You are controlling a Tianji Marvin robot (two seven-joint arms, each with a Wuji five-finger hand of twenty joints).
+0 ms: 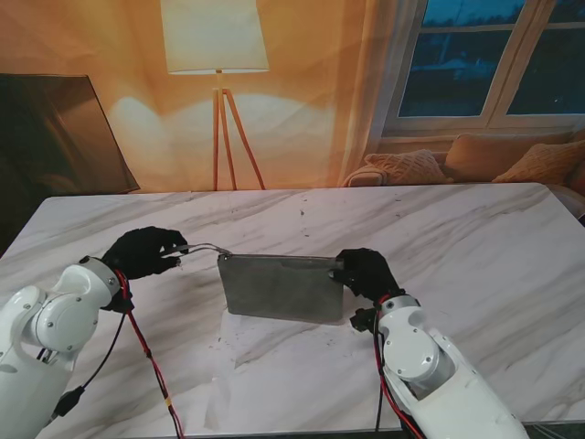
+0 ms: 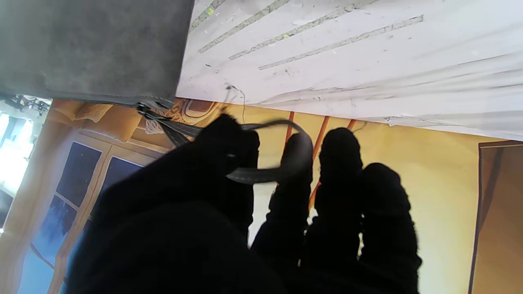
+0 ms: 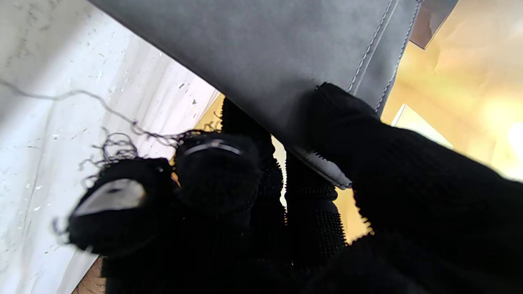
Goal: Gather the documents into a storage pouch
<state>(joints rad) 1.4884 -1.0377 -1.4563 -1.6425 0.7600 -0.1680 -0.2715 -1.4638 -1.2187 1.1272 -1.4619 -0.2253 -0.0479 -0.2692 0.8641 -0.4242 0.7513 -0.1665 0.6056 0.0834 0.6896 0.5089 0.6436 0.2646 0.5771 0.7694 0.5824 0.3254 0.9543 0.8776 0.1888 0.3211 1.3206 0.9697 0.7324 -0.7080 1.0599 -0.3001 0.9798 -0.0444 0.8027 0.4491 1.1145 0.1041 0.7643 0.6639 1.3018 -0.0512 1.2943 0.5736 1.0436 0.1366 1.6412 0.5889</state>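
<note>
A grey storage pouch (image 1: pixel 283 287) stands upright on its long edge in the middle of the marble table (image 1: pixel 475 238). My right hand (image 1: pixel 366 272), in a black glove, is shut on the pouch's upper right corner; the right wrist view shows thumb and fingers pinching the grey pouch (image 3: pixel 261 53) there. My left hand (image 1: pixel 143 252) is opening at the thin dark strap (image 1: pixel 206 247) that runs from the pouch's upper left corner. In the left wrist view the strap (image 2: pixel 269 171) loops over a gloved finger beside the pouch (image 2: pixel 90 49). No documents are visible.
A floor lamp (image 1: pixel 218 55), a sofa with cushions (image 1: pixel 475 160) and a window stand beyond the table's far edge. Red and black cables (image 1: pixel 151 366) hang from my left arm near the table's front. Loose black threads (image 3: pixel 118 147) trail from the right glove.
</note>
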